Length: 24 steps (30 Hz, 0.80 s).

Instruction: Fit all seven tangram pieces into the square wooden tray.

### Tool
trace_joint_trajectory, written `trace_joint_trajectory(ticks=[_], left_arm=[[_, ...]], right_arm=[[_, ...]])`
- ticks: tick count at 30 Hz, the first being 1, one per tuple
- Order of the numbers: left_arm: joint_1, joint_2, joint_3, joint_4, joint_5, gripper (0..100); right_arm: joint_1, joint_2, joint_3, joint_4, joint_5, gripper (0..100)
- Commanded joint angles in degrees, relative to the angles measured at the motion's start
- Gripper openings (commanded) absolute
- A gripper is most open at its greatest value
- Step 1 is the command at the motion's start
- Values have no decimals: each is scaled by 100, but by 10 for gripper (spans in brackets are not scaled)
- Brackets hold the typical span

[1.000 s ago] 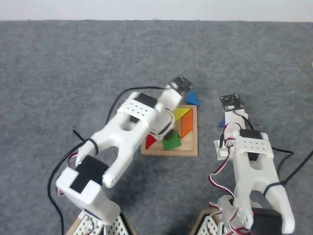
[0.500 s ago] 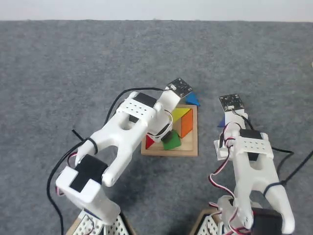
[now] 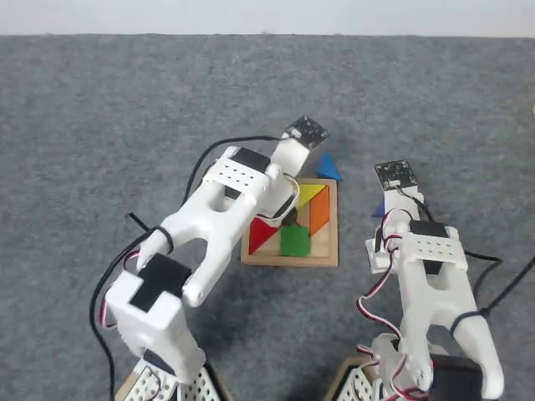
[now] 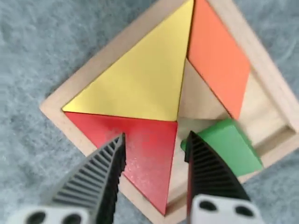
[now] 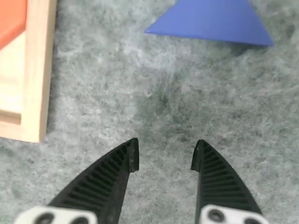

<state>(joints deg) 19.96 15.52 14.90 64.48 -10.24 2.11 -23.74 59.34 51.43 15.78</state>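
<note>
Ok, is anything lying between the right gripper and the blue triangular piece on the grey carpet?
Nothing visible does. Bare grey carpet lies between the open right gripper and the blue triangular piece; the square wooden tray sits off to one side, clear of that path.

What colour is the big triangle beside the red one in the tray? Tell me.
Yellow; the triangle shows best in the left wrist view.
</note>
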Motion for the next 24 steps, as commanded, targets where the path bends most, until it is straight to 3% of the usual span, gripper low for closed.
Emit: trace_joint_trajectory(ticks=[1,13,24], left_arm=[[-35,-53,-48,70,-44,195],[35,-1723,637,185,-132,195],[1204,-1996,708,220,-343,195]], right_arm=[[-48,-224,0,-75,-70,204],[-48,-224,0,-75,-70,204],[-48,-224,0,-92,-79,204]])
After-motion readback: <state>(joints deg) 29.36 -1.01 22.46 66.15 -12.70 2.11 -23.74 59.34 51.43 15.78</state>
